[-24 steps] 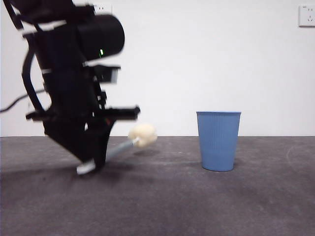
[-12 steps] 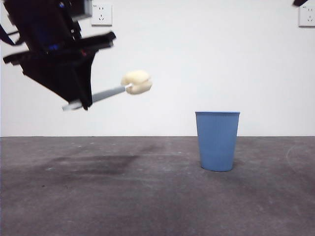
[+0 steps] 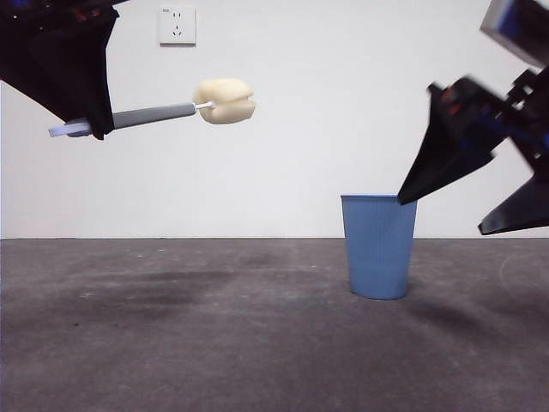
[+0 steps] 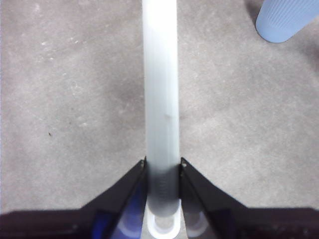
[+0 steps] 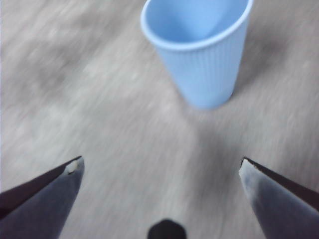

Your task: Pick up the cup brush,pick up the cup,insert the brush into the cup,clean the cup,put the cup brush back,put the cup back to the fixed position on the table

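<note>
My left gripper [image 3: 81, 120] is shut on the cup brush [image 3: 159, 112] and holds it high at the upper left, nearly level, with the cream sponge head [image 3: 224, 100] pointing right. In the left wrist view the jaws clamp the grey handle [image 4: 160, 99] near its white end. The blue ribbed cup [image 3: 378, 245] stands upright on the table [image 3: 214, 343] right of centre. My right gripper [image 3: 442, 210] is open and hangs just right of the cup's rim. The right wrist view shows the cup [image 5: 199, 55] ahead of the gripper [image 5: 160, 169], apart from it.
A white wall outlet [image 3: 177, 25] is on the back wall. The cup also shows at a corner of the left wrist view [image 4: 286, 20], well away from the brush handle.
My left gripper has lifted the cup brush from the table up to the upper left. My right gripper has come in from the upper right, down beside the cup.
</note>
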